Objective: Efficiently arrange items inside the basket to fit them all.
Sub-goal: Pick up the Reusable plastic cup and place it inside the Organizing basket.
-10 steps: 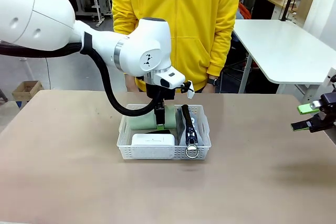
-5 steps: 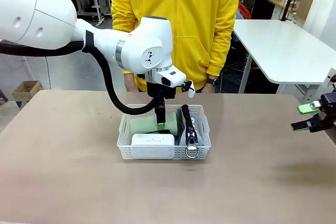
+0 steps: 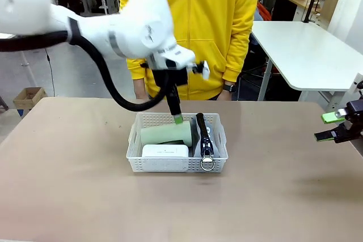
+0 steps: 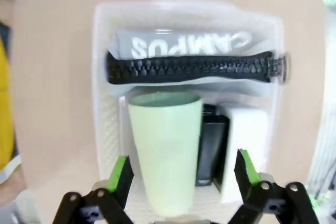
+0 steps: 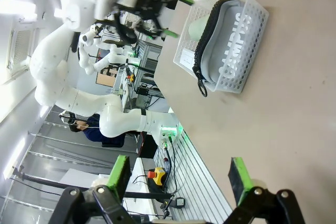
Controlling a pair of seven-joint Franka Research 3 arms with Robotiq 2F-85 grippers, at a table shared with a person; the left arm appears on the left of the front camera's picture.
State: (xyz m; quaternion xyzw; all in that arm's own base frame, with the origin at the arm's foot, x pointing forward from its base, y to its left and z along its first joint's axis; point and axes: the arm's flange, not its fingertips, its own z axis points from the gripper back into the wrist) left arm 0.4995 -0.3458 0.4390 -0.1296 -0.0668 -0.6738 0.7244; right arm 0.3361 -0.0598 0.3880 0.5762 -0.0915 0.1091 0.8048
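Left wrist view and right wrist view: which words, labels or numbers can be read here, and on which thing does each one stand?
"CAMPUS": white letters on the side of the grey pouch standing in the white basket, upside down in the left wrist view.
Same print on the pouch in the right wrist view, sideways.
White box, pale green cup: no print readable.

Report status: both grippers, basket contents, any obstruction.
Left gripper open, empty, above the basket. Right gripper open, parked off to the side. Cup, pouch, white box, black item all inside. Nothing blocking.
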